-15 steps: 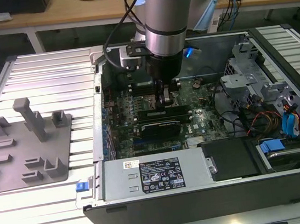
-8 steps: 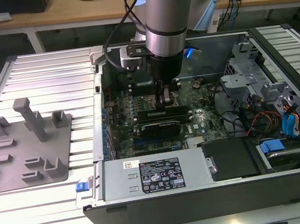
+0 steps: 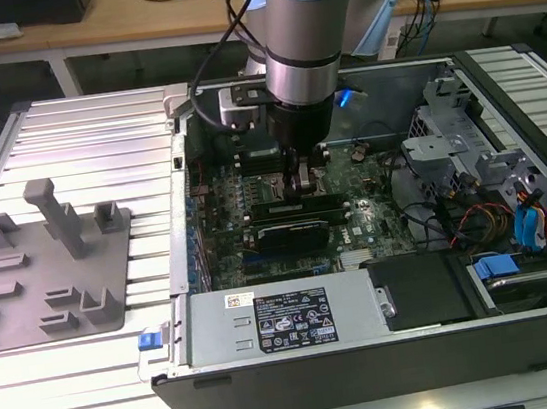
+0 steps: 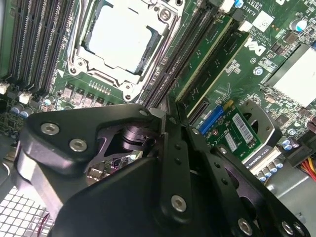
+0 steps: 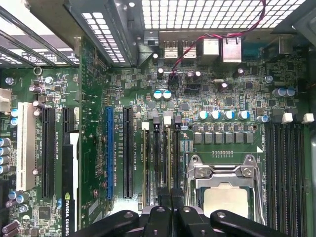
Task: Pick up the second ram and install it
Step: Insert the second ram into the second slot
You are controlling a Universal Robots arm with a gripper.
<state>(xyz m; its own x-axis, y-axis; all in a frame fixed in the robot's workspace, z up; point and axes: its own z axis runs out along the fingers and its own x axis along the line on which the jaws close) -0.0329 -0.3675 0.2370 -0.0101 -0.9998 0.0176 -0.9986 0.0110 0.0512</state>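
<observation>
My gripper (image 3: 303,182) is down inside the open computer case, over the memory slots beside the CPU socket (image 4: 118,39). In the second wrist view two green ram sticks stand upright with an empty slot between them, one (image 4: 203,58) closer to the socket and the other (image 4: 223,64) farther from it. The gripper (image 4: 167,111) is shut, fingers pressed together with nothing between them, and its tips sit at the near end of the closer stick. Whether they touch it I cannot tell. In the first wrist view the gripper (image 5: 170,198) covers the near ends of the slots (image 5: 168,158).
A black graphics card (image 3: 292,232) lies just in front of the gripper. The power supply (image 3: 289,318) is at the case front, and drive bays with blue tabs and cables (image 3: 519,233) at the exterior view's right. A grey parts fixture (image 3: 44,265) sits on the ribbed table at the left.
</observation>
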